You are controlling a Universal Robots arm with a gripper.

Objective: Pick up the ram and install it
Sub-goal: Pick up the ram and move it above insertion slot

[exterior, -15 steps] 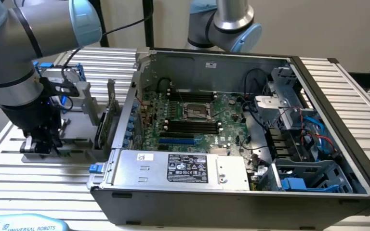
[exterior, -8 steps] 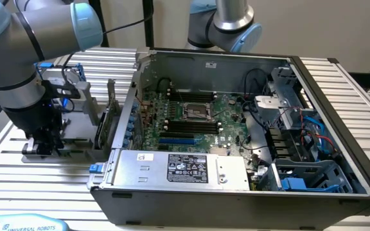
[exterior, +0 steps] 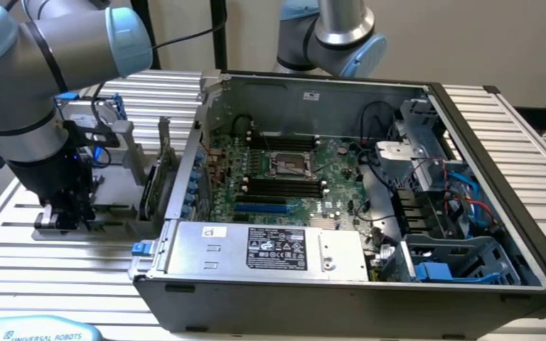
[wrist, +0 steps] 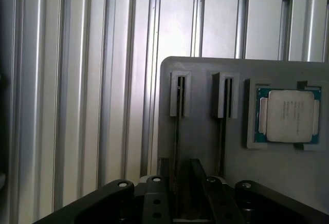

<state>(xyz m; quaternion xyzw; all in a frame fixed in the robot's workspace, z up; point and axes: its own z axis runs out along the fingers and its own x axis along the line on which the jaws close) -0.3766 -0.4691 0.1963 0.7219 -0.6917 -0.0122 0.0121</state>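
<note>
Ram (wrist: 177, 131) stands on edge in a slot of the grey holder (wrist: 200, 131), showing from the wrist as a thin dark line. The holder sits on the desk (exterior: 65, 284) to the exterior view's left of the open case (exterior: 500, 142). The end effector (wrist: 180, 168) is low over the holder with its jaws part open, one on each side of that stick. It holds nothing, and I can't tell whether either jaw touches the board. The trouble I'd expect is an off-centre squeeze: one jaw meeting the thin stick first could tip it or wedge it in its slot. A second slot (wrist: 223, 131) lies just beside, so a jaw drifting that way might catch it. The processor (wrist: 288, 116) in its pocket looks far enough off to be safe.
</note>
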